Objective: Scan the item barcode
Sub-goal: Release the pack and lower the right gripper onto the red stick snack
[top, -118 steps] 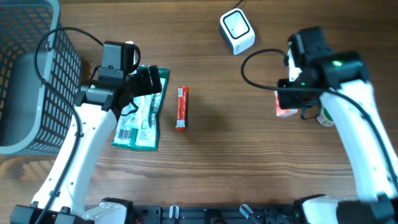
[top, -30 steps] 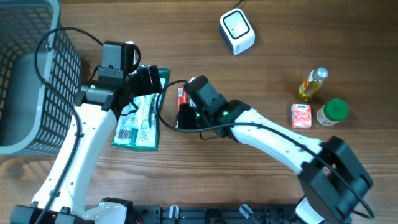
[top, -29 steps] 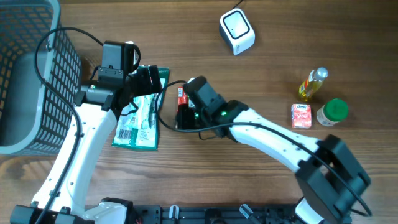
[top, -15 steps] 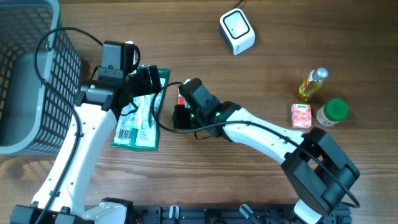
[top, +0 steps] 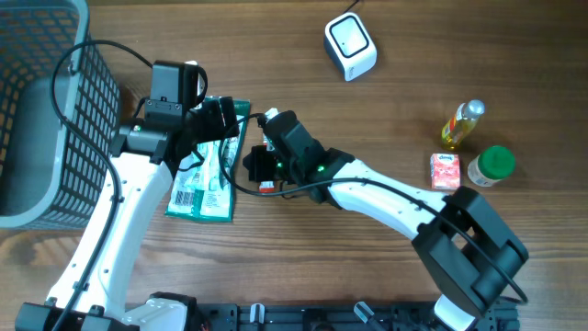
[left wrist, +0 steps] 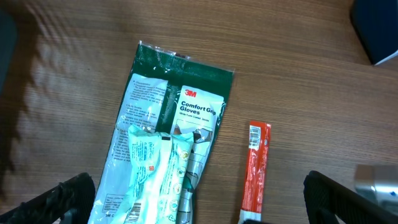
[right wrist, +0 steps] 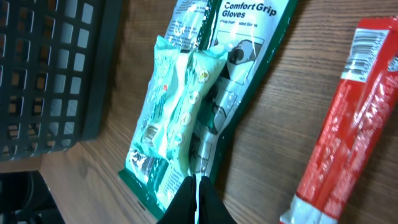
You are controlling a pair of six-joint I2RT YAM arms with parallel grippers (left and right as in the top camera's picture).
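A red stick packet (top: 267, 180) lies mid-table, mostly covered in the overhead view by my right gripper (top: 253, 166). To its left is a green glove pack (top: 204, 188) with a mint packet on top of it. My left gripper (top: 219, 119) hovers open over the pack's far end. The left wrist view shows the glove pack (left wrist: 186, 106), the mint packet (left wrist: 152, 174) and the red stick (left wrist: 255, 171) between wide-apart fingers (left wrist: 65, 196). In the right wrist view my right gripper (right wrist: 198, 200) is shut and empty above the glove pack's (right wrist: 249, 37) edge, with the red stick (right wrist: 351, 130) to its right. A white scanner (top: 350, 46) sits at the back.
A grey wire basket (top: 41, 110) stands at the far left, close to the glove pack, and its wall (right wrist: 43, 68) fills the right wrist view's upper left. A yellow bottle (top: 461, 123), a pink carton (top: 445, 171) and a green-lidded jar (top: 491, 166) stand at the right.
My right arm swung from the table's right side to the red stick, then edged further left towards the glove pack, jaws opening on the way and shutting again. The left arm has not moved.
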